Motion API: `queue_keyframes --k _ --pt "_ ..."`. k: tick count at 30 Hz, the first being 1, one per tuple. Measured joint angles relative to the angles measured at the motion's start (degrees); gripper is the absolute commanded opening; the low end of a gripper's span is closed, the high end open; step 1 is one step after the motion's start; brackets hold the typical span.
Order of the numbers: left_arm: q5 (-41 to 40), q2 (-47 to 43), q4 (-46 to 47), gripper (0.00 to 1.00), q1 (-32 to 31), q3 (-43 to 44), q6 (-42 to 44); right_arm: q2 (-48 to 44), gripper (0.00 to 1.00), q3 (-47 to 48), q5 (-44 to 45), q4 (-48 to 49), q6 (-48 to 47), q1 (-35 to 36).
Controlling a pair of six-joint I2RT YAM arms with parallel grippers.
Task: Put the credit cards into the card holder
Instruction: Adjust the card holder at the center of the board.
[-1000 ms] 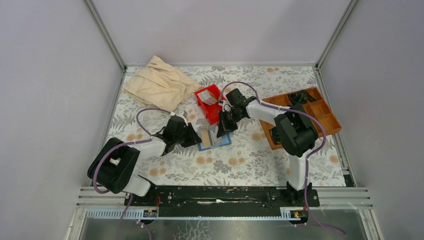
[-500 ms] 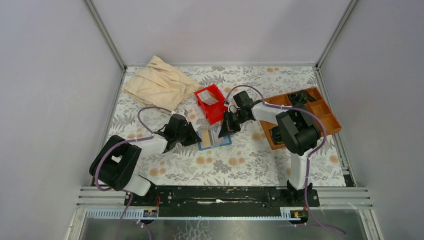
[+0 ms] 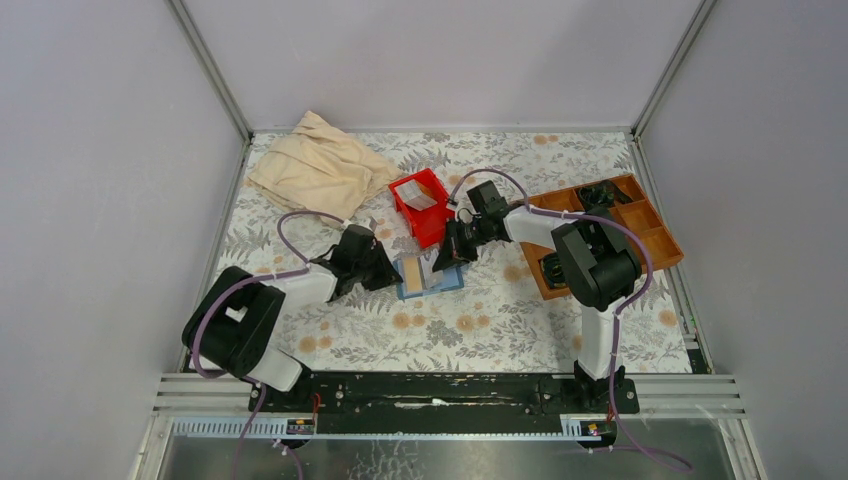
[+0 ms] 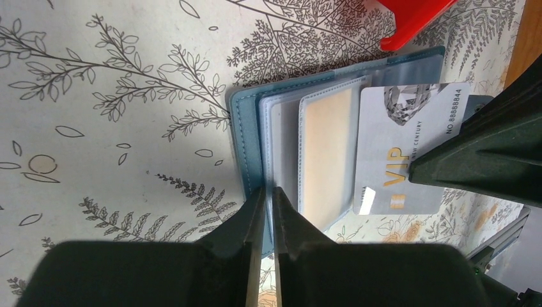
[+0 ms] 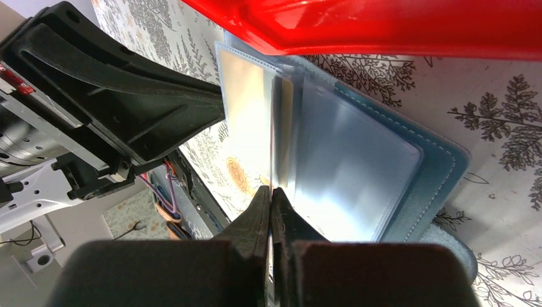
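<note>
Well up and left of the card holder (image 3: 448, 282): beige cloth (image 3: 320, 165), crumpled, lying just as it did a second ago.

Just left of the holder: left gripper (image 4: 268, 192), edged a little nearer than a second ago. Jaws drawn to a narrow slit, pinched on the holder's near edge, with blue cover and clear sleeve running in between the fingers.

Lies open and flat on the flowered table (image 3: 480, 330), same spot as before, a tan card (image 4: 326, 153) showing through a clear slot.

Over the holder's right half: credit card (image 4: 402, 147) — silver-grey, marked VIP, overlapping the sleeves. Cannot tell whether any of it sits inside a slot.

At that card's right edge: right gripper (image 5: 270, 192), clamped tight on the card, which shows edge-on between the fingers. Shifted only slightly since a second ago.

Just above the holder: red bin (image 3: 432, 225) — pale cards (image 3: 420, 197) inside.

Well right of the holder: wooden tray (image 3: 650, 235), unmoved.
</note>
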Motion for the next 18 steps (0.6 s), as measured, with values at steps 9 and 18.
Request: queue_keyframes --k 9,18 --pt "-0.09 0.68 -0.02 0.13 0.00 0.63 0.02 -0.02 0.00 -0.37 0.61 -0.46 -0.33 -0.02" --pt "-0.17 0.96 -0.63 0.12 0.00 1.16 0.02 0.00 0.00 -0.37 1.33 -0.96 -1.03 -0.76"
